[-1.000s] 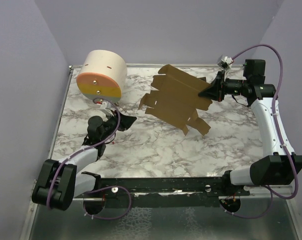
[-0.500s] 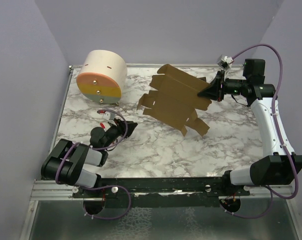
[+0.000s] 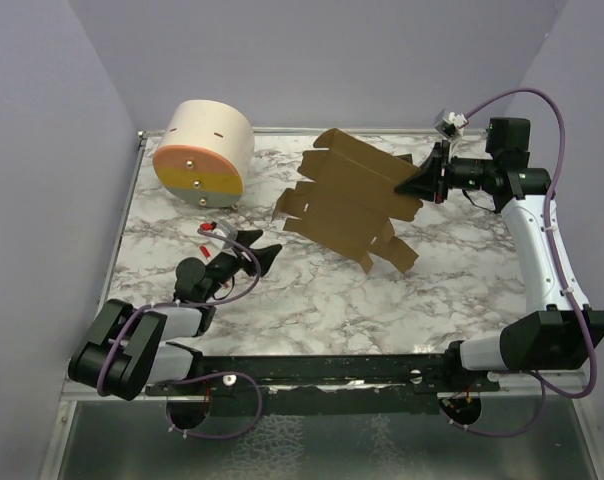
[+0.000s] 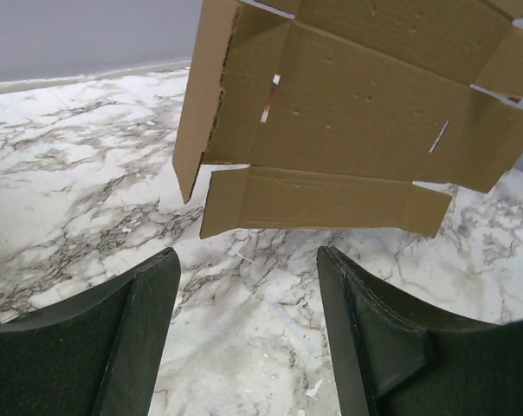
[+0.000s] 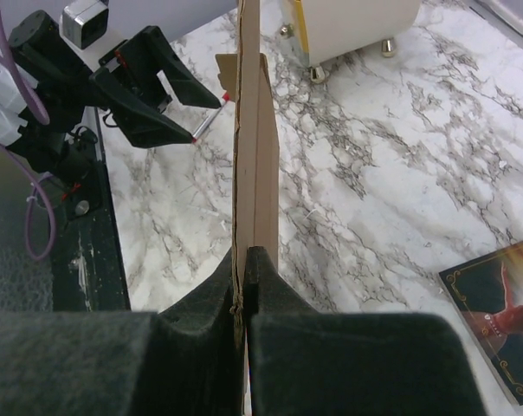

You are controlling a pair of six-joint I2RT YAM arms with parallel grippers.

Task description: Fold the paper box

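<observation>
Paper box (image 3: pixel 352 205): still a flat brown die-cut sheet, though some flaps already stand bent at their creases.
Where it is: held up off the tabletop (image 3: pixel 312 300), tilted, over the far half between the middle and the far right corner. I cannot tell whether its lowest flap touches the marble.
My right gripper (image 3: pixel 422 183): pressed together on the sheet's right edge, pinching the cardboard edge-on, as my right wrist view shows.
My left gripper (image 3: pixel 260 242): spread and empty, low over the left half of the tabletop, pointing toward the sheet's near left flaps but well apart from them.
What just changed: over the last second my left arm kept its gripper almost in place and turned the wrist to face the sheet, and its jaws went from narrow to wide. The sheet and my right arm have hardly shifted.
What that means: I judge this as setting up, not folding. One side is anchored, and the other gripper is now open enough to take a flap.
Next move calls for: bringing the left gripper up to the hanging lower flap and bending it along its score line while the right keeps hold.
Risk: the grip is on one edge only, so a push from the left could swing or twist the sheet.
Other things: the cream cylinder (image 3: pixel 202 150) lies at the far left corner, clear of my reach path; a dark book (image 5: pixel 504 321) lies on the marble, seen only in my right wrist view.
</observation>
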